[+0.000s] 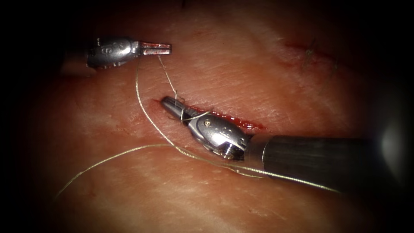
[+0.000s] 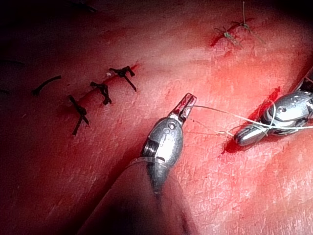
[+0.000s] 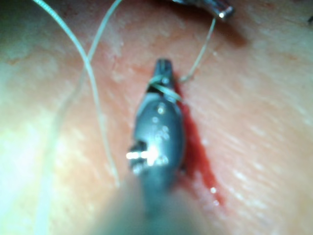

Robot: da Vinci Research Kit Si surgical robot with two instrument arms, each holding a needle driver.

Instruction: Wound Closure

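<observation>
Gripping the thread between clenched jaws, the left tool sits up and left of the cut in the tissue, while the right tool lies along the cut's left end with thread wound around its jaws, which look pressed together. From the left wrist view come dark finished stitches on another cut beyond the left tool, whereas the endoscope view shows long slack loops of thread trailing across the tissue; no needle can be made out.
</observation>
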